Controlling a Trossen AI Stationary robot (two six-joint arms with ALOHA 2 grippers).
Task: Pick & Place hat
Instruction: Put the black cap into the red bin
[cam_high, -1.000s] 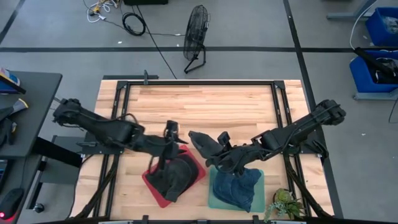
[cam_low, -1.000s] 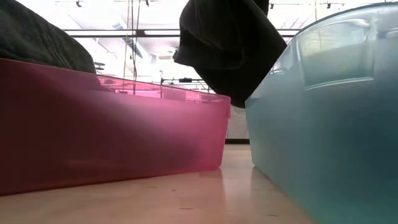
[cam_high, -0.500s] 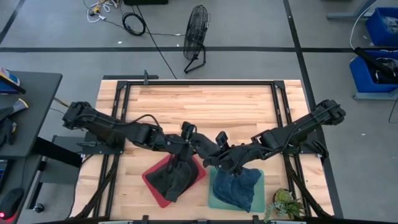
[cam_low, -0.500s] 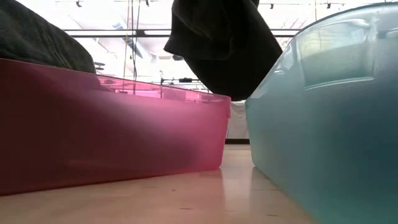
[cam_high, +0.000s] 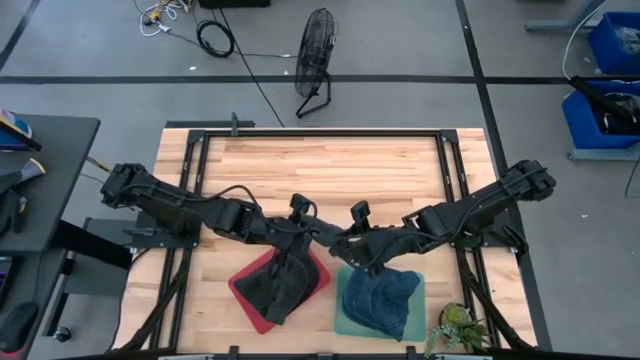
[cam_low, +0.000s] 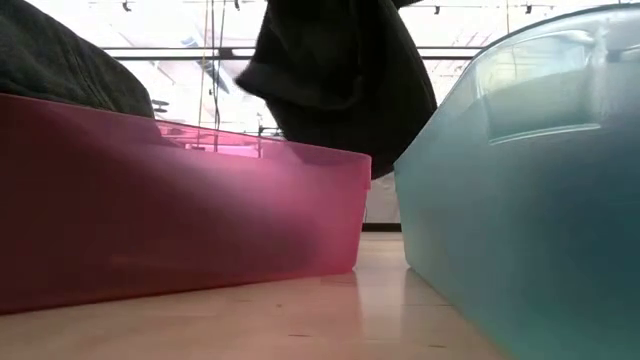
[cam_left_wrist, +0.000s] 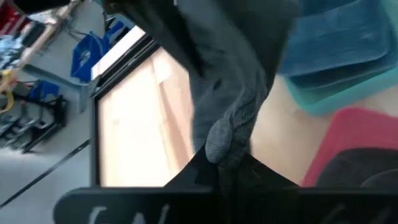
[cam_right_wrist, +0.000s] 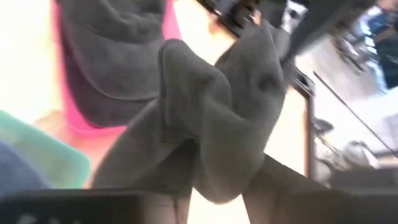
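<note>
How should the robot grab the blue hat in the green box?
By the rumpled top of the blue hat, coming straight down. It lies slumped in the teal bin, whose walls would probably block a sideways approach. The left gripper and right gripper meet above the bins at the grey hat.

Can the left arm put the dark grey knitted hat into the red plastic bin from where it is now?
Probably yes. The left gripper grips the dark grey knitted hat, which hangs just past the far corner of the red plastic bin. The right gripper has opened to let go; hats already fill much of the bin.
</note>
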